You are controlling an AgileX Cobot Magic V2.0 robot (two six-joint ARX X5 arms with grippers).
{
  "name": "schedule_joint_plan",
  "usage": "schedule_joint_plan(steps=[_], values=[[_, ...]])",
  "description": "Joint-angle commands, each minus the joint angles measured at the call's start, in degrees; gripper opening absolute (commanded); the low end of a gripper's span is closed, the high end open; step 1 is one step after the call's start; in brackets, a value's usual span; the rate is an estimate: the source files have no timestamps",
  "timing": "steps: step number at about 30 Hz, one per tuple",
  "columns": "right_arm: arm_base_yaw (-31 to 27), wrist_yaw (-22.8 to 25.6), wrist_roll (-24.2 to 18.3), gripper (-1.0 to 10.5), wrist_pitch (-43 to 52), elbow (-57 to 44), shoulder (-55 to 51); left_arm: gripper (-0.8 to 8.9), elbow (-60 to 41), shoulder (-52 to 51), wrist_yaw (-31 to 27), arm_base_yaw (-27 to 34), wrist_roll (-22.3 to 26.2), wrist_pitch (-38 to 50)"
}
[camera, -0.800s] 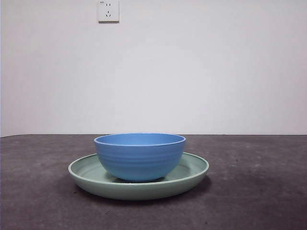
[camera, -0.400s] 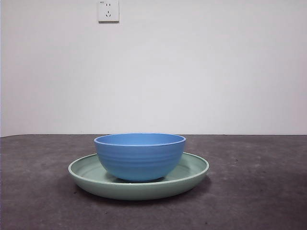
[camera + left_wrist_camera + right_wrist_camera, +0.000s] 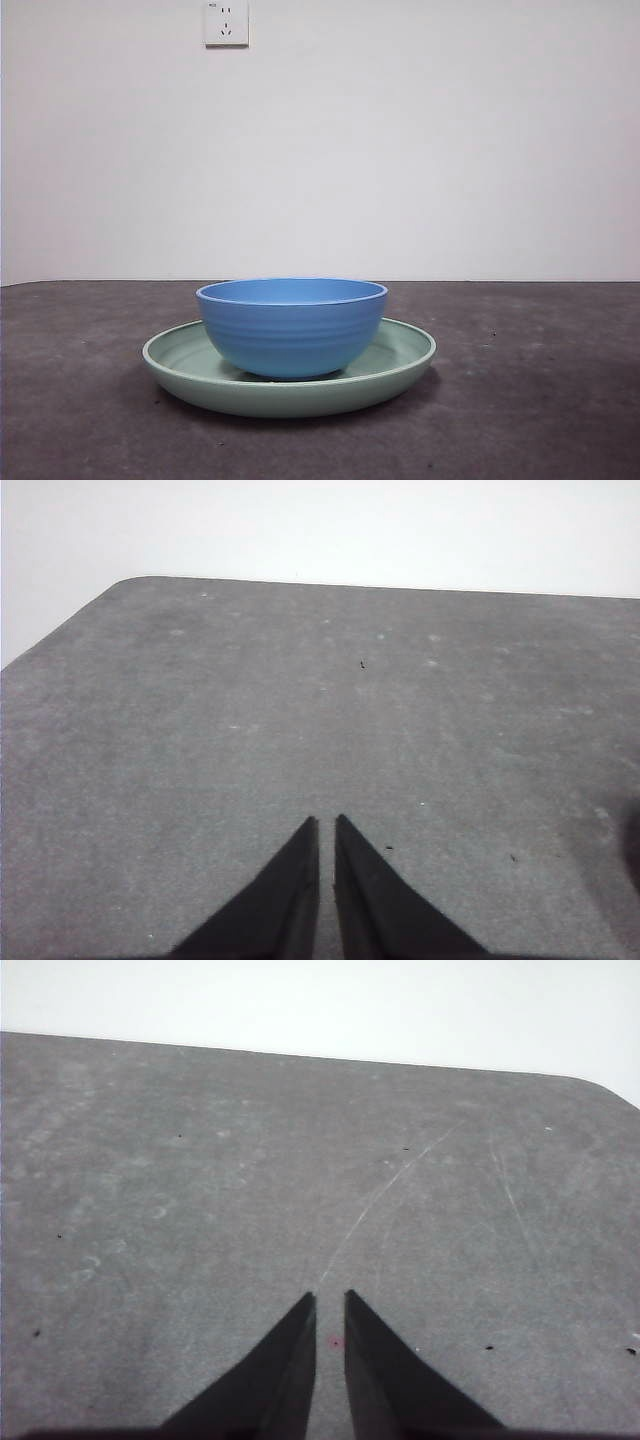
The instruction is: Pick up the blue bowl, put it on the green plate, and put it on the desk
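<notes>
**Both grippers idle over bare desk; bowl seated in plate**

Left gripper (image 3: 326, 822): jaws drawn together, only a thin slit between the tips, nothing held. Its wrist view shows only the speckled desk (image 3: 300, 700) and a rounded table corner against the pale wall.

Right gripper (image 3: 330, 1298): jaws likewise together with a narrow gap, nothing between them. Beneath it the desk carries a few fine pale scratches (image 3: 385, 1195) and scattered dark specks.

Neither arm appears in the front view.

Blue bowl (image 3: 291, 328): upright, resting inside the green plate (image 3: 400, 362), roughly centred, its base on the plate's floor. Plate rim shows clear on both sides of the bowl. The plate lies flat on the desk, near the middle of the front view.

Background: white wall with a wall socket (image 3: 226, 22) high up, left of centre.
</notes>
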Motion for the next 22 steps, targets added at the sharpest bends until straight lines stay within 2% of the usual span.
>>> schedule_joint_plan(steps=[1, 22], values=[[-0.17, 0.24, -1.03, 0.4, 0.24, -0.48, -0.15, 0.27, -1.18, -0.09, -0.17, 0.11, 0.61, -0.24], [-0.17, 0.24, -1.03, 0.4, 0.90, -0.46, -0.15, 0.27, -1.16, -0.09, -0.17, 0.11, 0.61, -0.24]])
